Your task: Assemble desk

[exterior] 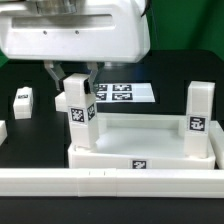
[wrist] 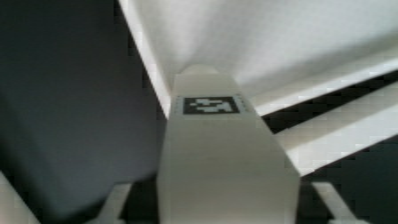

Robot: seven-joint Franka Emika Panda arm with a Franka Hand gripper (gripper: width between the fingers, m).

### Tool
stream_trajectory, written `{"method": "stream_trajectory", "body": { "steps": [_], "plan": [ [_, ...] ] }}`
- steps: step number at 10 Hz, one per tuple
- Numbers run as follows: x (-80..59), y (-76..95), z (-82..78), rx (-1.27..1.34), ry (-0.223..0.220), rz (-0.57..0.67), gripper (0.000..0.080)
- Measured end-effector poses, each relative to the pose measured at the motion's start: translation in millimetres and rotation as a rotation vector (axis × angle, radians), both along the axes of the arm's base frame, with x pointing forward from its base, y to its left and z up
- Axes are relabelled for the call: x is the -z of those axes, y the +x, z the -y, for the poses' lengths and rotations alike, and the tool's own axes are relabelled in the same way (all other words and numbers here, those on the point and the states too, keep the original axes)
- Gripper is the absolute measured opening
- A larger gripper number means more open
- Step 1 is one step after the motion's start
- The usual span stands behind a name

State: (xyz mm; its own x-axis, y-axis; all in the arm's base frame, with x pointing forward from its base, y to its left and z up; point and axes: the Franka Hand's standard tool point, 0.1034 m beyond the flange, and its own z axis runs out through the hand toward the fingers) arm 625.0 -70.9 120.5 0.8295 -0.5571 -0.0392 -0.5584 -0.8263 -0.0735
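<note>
The desk top [exterior: 112, 158], a white rimmed tray, lies in the lower centre of the exterior frame on the black table [exterior: 35, 140], with a small black-and-white tag on its near wall. A gripped leg [exterior: 78, 112] stands upright at the tray's corner on the exterior view's left, tag facing the camera. The pictures do not show whether its foot sits fully in the corner socket. A second leg [exterior: 198, 112] stands upright at the tray's corner on the exterior view's right, also tagged.

The gripper [exterior: 75, 78] comes down from the large white arm housing that fills the upper part of the exterior frame. Its two jaws are pressed against opposite sides of the gripped leg's upper end, pinching it.

In the wrist view the same leg [wrist: 222, 150] runs away from the gripper [wrist: 222, 205] as a long pale post with its tag partway along. A finger shows at each side of the post near the camera. The pale surfaces beyond are too blurred to name.

Farther out, a loose leg [exterior: 22, 100] lies on the table at the exterior view's left, well apart from the tray. The marker board [exterior: 122, 93] lies flat behind the tray, in the middle of the frame. A long low white rail [exterior: 110, 185] runs across the bottom of the frame, just in front of the tray's near wall.
</note>
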Motion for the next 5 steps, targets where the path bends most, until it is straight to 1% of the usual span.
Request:
{"method": "stream_trajectory", "body": {
  "steps": [1,5],
  "plan": [
    [0.7,0.0,-1.6,0.069,0.010,-0.001,0.0290],
    [1.2,1.7,-8.6,0.460,0.016,-0.029,0.0290]
  ]
}}
